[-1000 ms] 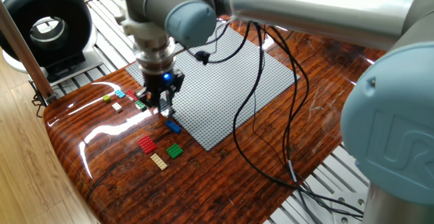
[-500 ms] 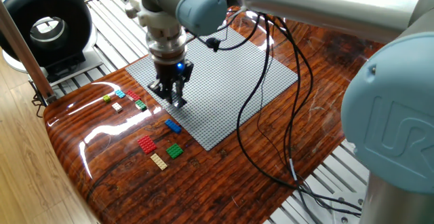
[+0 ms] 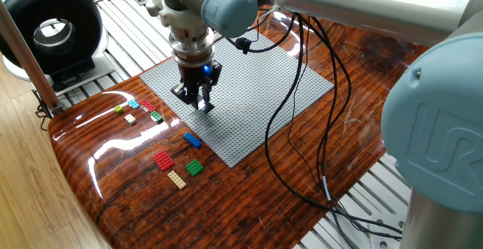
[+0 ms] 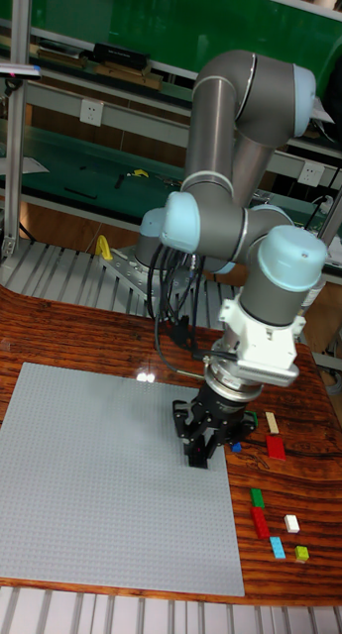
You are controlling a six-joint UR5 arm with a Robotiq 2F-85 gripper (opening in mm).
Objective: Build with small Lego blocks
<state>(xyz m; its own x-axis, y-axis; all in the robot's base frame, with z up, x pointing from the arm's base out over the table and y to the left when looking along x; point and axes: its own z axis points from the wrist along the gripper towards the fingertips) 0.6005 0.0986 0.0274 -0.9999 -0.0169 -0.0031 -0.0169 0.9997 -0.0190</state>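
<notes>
Baseplate: the large grey baseplate (image 3: 249,98) lies flat on the wooden table (image 3: 324,166); I see no brick pressed on it yet.
Arm: I have moved the gripper (image 3: 198,104) from the table edge, near the loose bricks, up onto the near-left part of the plate over the last few seconds.
Fingers: they point down and look close together; whether a brick sits between them I cannot tell.
Loose bricks: the blue brick (image 3: 192,139), red brick (image 3: 163,160), green brick (image 3: 195,168) and tan brick (image 3: 177,179) rest on the wood just beside the plate; a smaller cluster (image 3: 139,110) lies further left.
Meaning: I judge this is a carry toward placing, not yet a placing.
</notes>
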